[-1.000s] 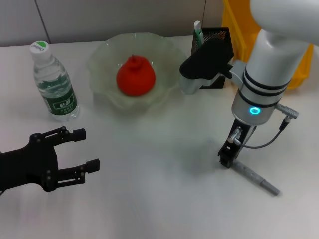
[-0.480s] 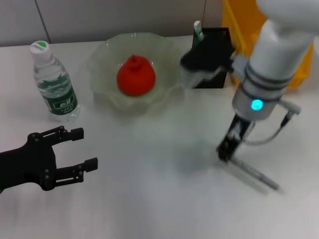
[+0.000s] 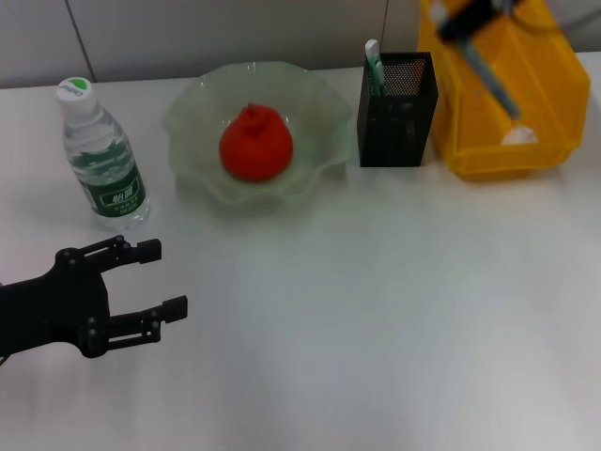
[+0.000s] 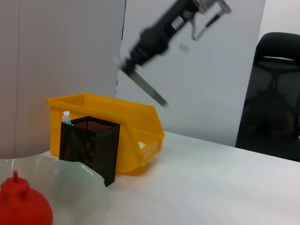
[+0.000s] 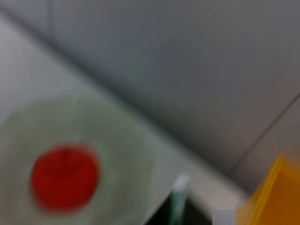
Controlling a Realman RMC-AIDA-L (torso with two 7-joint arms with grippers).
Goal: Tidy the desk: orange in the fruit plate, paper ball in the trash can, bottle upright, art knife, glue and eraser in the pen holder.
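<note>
orange (image 5: 64, 176) inside fruit plate (image 5: 122, 154)

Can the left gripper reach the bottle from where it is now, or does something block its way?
Probably yes. The left gripper is open, low over the table, and the bottle stands upright just beyond it, with only bare table between them.

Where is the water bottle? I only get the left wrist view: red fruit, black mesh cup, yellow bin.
Observer: The bottle stands upright on the table, on the robot's left of the fruit plate.
Operator: The right gripper holds the art knife up over the trash can. Anything inside it?
Observer: Yes, the paper ball lies in it.
Operator: And the left gripper?
Observer: The left gripper is open, near the table's front edge.
</note>
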